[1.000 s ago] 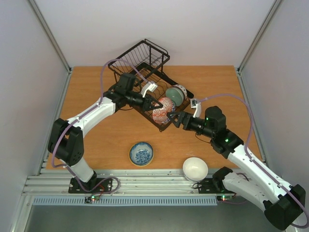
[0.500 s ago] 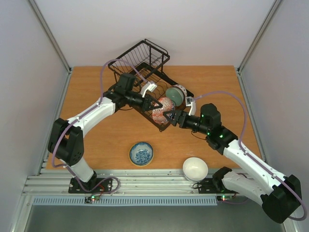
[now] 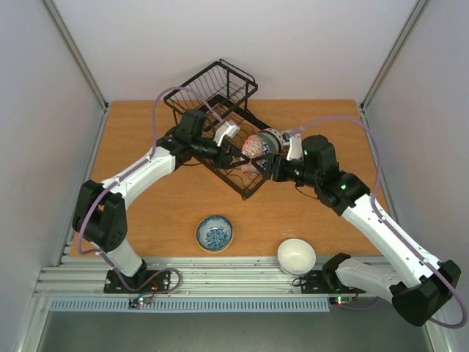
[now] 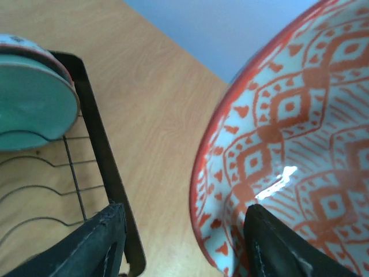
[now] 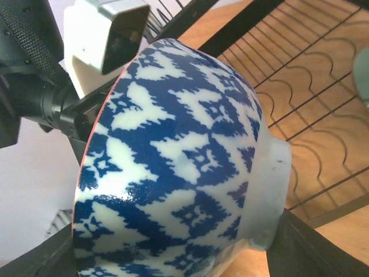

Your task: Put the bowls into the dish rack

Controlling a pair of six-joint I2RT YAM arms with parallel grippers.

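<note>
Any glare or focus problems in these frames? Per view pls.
Left wrist: a small blown white glare streak on the patterned bowl, on its red inside; the fingers at the bottom edge are out of focus. Right wrist: the bowl's blue outside is sharp with only a faint sheen; the dish rack stays readable. Top external: even light, soft shadows, no glare.

I'm seeing dish rack (image 3: 220,95) sitting back-centre on counter (image 3: 168,213) | racked bowl (image 4: 34,109) standing at its right end, second bowl (image 3: 253,150) just beside | left bowl (image 3: 215,233), right bowl (image 3: 296,256) lying near front edge
</note>
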